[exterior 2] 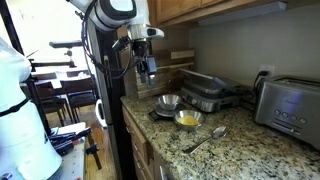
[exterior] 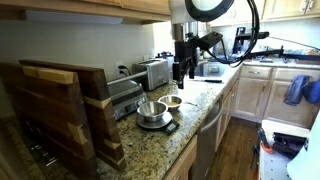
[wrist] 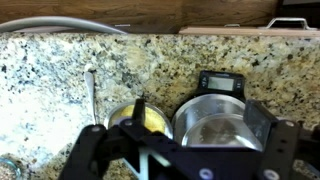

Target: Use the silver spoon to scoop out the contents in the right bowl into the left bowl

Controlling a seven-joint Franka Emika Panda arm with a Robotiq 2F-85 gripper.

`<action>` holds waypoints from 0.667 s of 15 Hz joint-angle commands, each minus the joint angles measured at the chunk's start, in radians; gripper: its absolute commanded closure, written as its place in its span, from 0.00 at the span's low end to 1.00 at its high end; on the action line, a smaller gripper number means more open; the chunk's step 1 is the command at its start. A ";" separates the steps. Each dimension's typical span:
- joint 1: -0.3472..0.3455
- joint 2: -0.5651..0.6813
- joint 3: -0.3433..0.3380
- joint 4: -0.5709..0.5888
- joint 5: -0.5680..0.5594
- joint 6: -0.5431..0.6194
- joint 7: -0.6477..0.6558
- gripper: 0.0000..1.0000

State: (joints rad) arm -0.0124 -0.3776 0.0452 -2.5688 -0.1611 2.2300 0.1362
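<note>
Silver spoon [exterior 2: 206, 139] near right bowl [exterior 2: 188, 125], toaster [exterior 2: 289, 106]

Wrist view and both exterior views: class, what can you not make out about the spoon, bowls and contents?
1. The right bowl: wrist view, near part hidden by the gripper.
2. The contents: exterior view, too small to judge amount.
3. The silver spoon: wrist view, blurred; scoop end unclear.

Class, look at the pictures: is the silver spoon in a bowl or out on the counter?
Out. The silver spoon lies flat on the granite counter, apart from the right bowl.
</note>
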 commanded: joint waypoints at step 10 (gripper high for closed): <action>-0.078 0.127 -0.182 0.040 0.009 0.129 -0.313 0.00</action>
State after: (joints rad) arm -0.0808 -0.2487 -0.1472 -2.5287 -0.1556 2.3614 -0.1755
